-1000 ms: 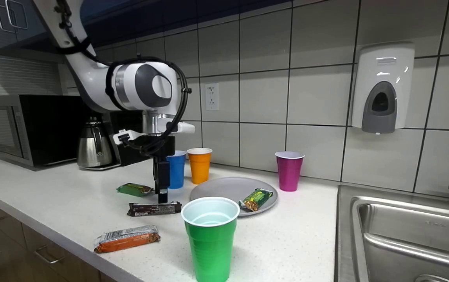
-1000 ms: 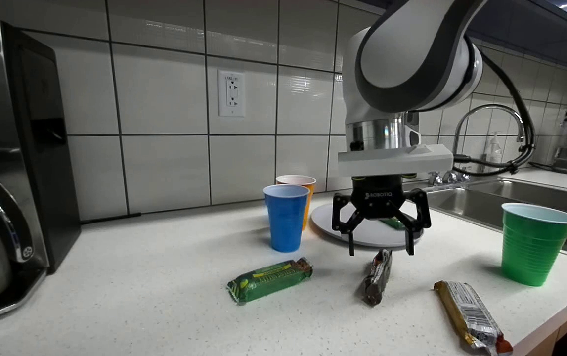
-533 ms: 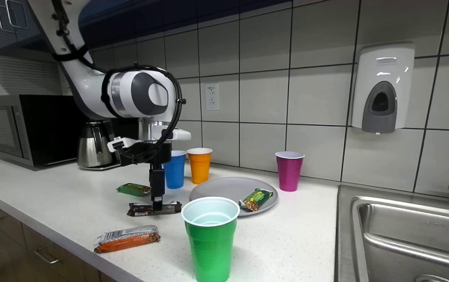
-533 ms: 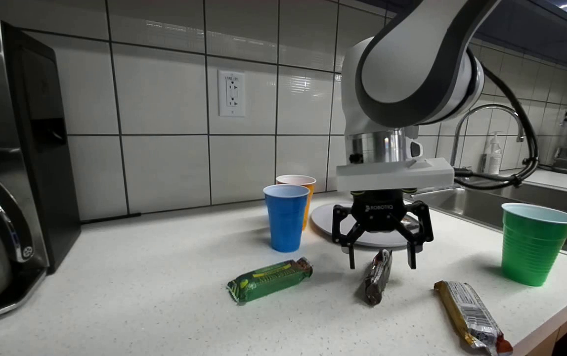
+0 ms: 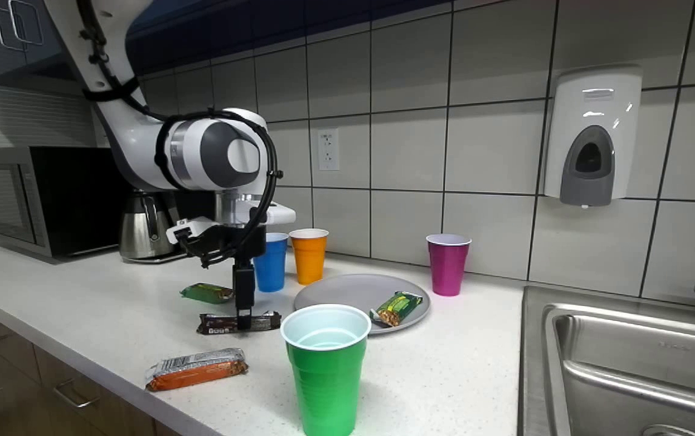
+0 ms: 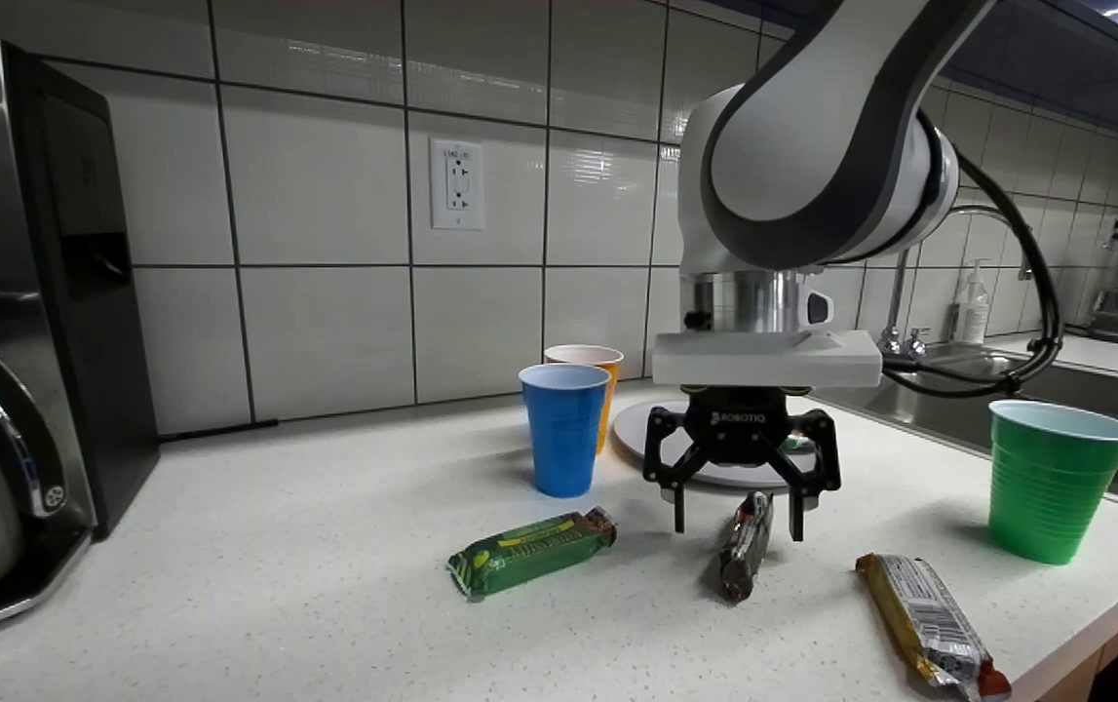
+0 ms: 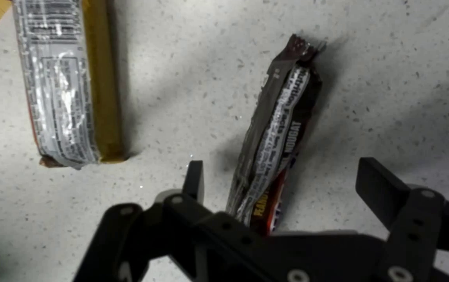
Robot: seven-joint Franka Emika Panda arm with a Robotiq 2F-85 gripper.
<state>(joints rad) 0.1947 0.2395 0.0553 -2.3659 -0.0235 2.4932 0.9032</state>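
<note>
My gripper (image 6: 739, 531) points straight down with its jaws wide apart. Between them lies the dark-wrapped bar (image 6: 746, 561), flat on the counter. In the wrist view the same dark bar (image 7: 273, 133) runs at a slant, nearer the left finger (image 7: 195, 178), with space on both sides. Its lower end hides behind the gripper body. A silver-and-orange wrapped bar (image 7: 65, 86) lies off to the left there, and in an exterior view that orange bar (image 5: 197, 369) sits nearer the counter edge. A green-wrapped bar (image 6: 532, 553) rests on the other side of the gripper.
A grey plate (image 5: 329, 293) bears another green bar (image 5: 397, 309). Standing about are a blue cup (image 6: 563, 429), an orange cup (image 5: 309, 257), a purple cup (image 5: 447, 266) and a green cup (image 5: 328, 381). A steel sink (image 5: 638, 369) and a coffee maker (image 6: 42, 322) flank the counter.
Over the last second the gripper has come down, and its fingertips now stand lower about the dark bar. The jaws stayed wide. The bars and cups have not moved.
</note>
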